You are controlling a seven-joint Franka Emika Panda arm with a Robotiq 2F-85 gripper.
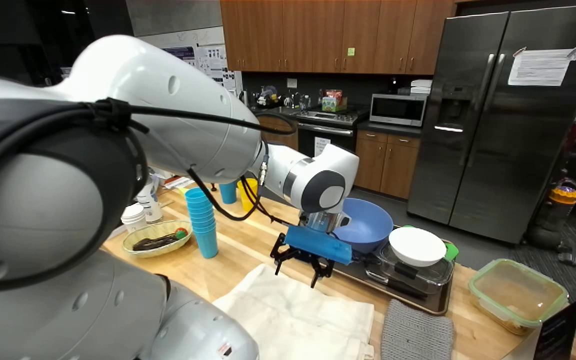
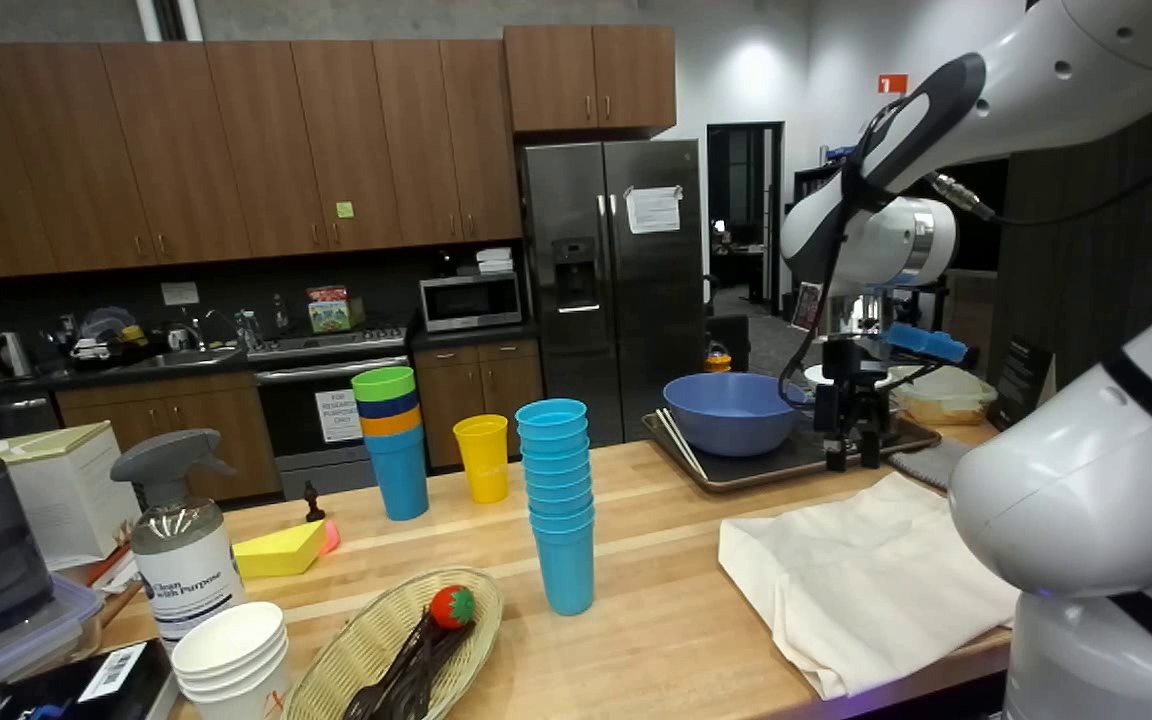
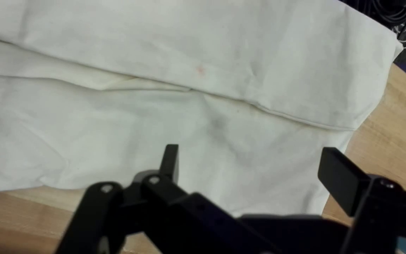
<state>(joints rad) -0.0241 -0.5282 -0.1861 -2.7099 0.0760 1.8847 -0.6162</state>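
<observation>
Wrist view: we see the black two-fingered gripper [image 3: 249, 155] spread wide and empty above a folded cream cloth [image 3: 185, 120], which lies flat, we judge, because the pale wooden tabletop [image 3: 393, 141] supports it.

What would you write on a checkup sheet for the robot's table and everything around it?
Surface: pale wooden tabletop, partly covered.
Work item: cream cloth, creased, partly folded over.
Clutter: stacked blue cups, wicker basket holding brown cutlery, blue bowl on a baking tray.
Gripper: open, holding nothing, raised above the tabletop.
Cables: black, tied along the robot arm, some hanging in loops.
Surroundings: wooden cabinets, microwave, stainless refrigerator.
</observation>
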